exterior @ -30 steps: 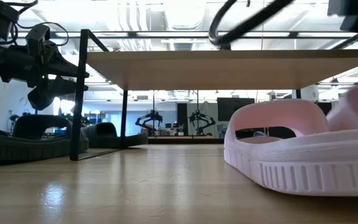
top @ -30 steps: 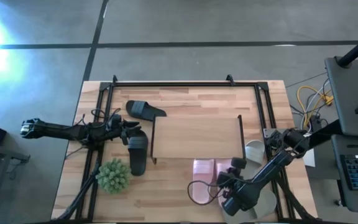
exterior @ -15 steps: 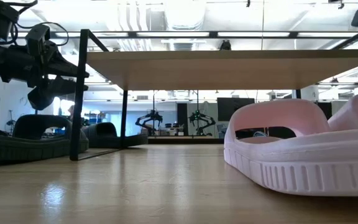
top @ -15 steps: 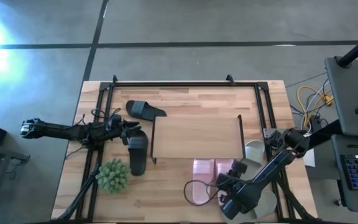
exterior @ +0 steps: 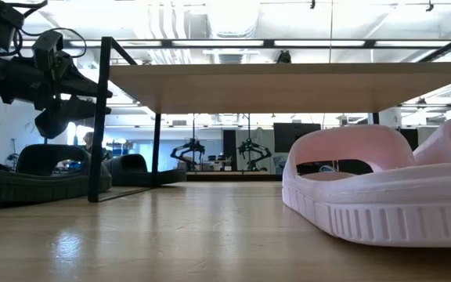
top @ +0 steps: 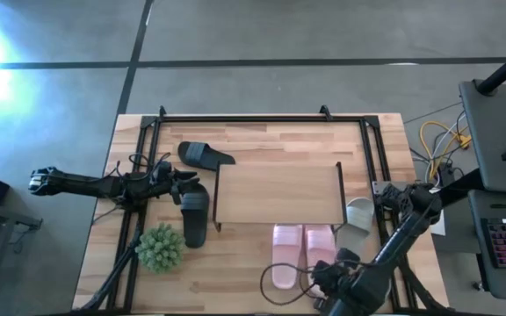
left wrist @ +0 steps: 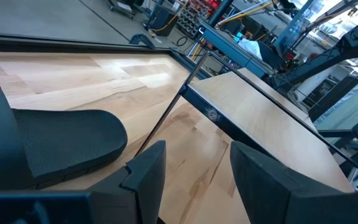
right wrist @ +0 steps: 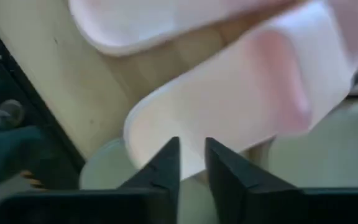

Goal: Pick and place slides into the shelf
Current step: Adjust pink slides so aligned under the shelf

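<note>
Two pale pink slides [top: 303, 252] lie side by side, soles on the table, in front of the shelf [top: 278, 193]; in the low view the nearer one [exterior: 366, 184] fills the right. My right gripper [top: 325, 279] hovers just beyond their heel ends, toward the near edge, open by a narrow gap [right wrist: 192, 163]. My left gripper [top: 189, 184], open [left wrist: 194, 163], waits above a black slide [top: 194, 216] left of the shelf. The second black slide [top: 206, 155] lies farther back. One grey-beige slide [top: 358, 214] rests right of the shelf.
A small green plant [top: 159, 247] stands near the table's left front. The shelf's dark side frames [exterior: 97, 117] stand left and right of its plywood top [exterior: 288, 86]. Black rails run along the table's left, far and right edges. Another pale slide [top: 379, 286] lies partly under my right arm.
My right gripper has drawn back toward the table's near edge, away from the right pink slide, and has left the low view. That slide, partly covered and raised a second ago, now lies flat beside its mate.
</note>
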You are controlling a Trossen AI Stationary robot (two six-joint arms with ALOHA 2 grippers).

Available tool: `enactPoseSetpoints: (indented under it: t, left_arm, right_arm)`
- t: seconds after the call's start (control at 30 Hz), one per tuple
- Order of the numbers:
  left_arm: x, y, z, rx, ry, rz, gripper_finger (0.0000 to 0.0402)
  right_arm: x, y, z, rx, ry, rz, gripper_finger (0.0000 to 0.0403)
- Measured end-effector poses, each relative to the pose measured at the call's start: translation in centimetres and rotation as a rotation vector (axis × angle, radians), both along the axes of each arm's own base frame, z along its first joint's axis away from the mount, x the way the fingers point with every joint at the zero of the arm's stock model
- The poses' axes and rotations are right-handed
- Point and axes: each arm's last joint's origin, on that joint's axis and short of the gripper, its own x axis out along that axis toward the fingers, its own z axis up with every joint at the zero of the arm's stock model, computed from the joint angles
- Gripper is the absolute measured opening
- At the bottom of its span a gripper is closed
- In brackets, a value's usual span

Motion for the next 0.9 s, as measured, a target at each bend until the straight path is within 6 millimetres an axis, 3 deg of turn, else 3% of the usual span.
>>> enactPoseSetpoints:
  t: [0.1, 0.27, 0.63, 0.9]
  left_arm:
    - [0.0, 0.0, 0.0, 0.000, 0.000, 0.000, 0.0166]
    - [0.0, 0.0, 0.0, 0.000, 0.001, 0.000, 0.0166]
    - [0.0, 0.0, 0.0, 0.000, 0.000, 0.000, 0.0166]
    - [0.0, 0.0, 0.0, 0.000, 0.000, 0.000, 0.0166]
  right_arm:
    - [-0.4, 0.9, -0.5, 0.073, -0.020, -0.057, 0.0017]
    - [-0.9, 2.5, -1.6, 0.191, -0.056, -0.108, 0.0013]
    - [-1.0, 3.0, -4.3, 0.145, -0.006, -0.153, 0.0012]
    - [-0.8, 2.8, -4.6, 0.134, 0.005, -0.126, 0.0012]
